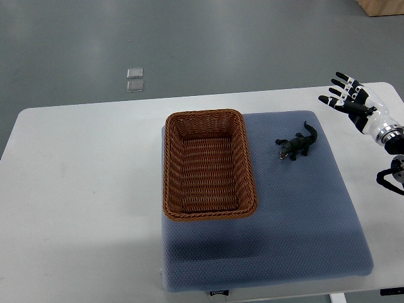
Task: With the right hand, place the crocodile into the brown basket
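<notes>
Crocodile (297,146) beside basket (205,115) (robot hand (348,98) apart)

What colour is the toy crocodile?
The crocodile is dark green, nearly black, in the top view.

Right robot hand (347,96) enters from the right edge, fingers spread open, holding nothing, wrist angled.

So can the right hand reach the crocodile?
Probably yes: the open right hand hovers just beyond the crocodile, which lies on the blue mat, with nothing between them.
</notes>
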Available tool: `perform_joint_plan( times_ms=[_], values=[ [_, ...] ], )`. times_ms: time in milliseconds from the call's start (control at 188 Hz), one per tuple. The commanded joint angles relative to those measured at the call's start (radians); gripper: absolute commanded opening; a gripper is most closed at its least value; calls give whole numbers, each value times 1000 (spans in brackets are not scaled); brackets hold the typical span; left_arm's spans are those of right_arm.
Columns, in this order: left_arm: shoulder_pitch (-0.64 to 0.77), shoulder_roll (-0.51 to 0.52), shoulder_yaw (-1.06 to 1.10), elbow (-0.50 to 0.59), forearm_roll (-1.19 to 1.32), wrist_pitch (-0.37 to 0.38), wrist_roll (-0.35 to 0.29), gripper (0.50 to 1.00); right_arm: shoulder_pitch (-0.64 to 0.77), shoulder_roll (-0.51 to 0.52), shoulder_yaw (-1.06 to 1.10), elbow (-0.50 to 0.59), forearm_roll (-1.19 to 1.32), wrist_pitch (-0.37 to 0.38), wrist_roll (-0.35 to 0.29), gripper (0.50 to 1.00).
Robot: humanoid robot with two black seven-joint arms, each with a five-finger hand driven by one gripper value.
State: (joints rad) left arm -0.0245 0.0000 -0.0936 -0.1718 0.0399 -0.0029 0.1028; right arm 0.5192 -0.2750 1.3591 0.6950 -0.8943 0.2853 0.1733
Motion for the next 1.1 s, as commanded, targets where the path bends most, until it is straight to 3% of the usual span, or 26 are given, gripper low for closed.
perform_joint_plan(
  times_ms=[0, 1093],
  values=[
    [0, 0, -6, -3, 0, -2, 0, 1000, 2, 2, 2, 0, 0, 0, 0, 928],
    [6, 0, 5, 6, -6, -5, 0, 1000, 10, -1, 11, 0, 0, 0, 2, 928]
  ],
)
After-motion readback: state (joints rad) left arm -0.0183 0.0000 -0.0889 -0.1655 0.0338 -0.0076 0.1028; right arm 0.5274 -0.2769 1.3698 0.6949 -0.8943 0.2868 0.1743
